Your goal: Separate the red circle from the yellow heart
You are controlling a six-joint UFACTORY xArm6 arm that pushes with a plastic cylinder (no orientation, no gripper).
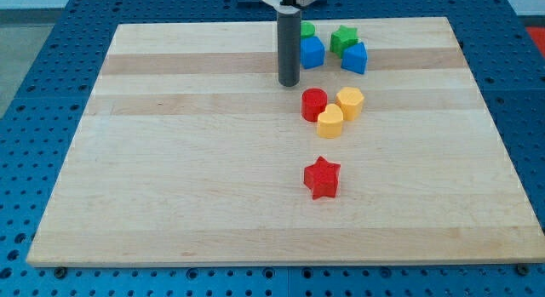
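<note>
The red circle (314, 104) sits right of the board's middle, touching the yellow heart (330, 122) at its lower right. A yellow hexagon block (350, 102) sits just right of the red circle and above the heart, touching the heart. My tip (289, 82) stands on the board just up and left of the red circle, a small gap apart from it.
A red star (322, 178) lies lower down, below the heart. Near the view's top are a blue block (312, 52), a green block (307, 31) behind the rod, a green star (344, 39) and another blue block (355, 57). The wooden board (170, 161) lies on a blue pegboard.
</note>
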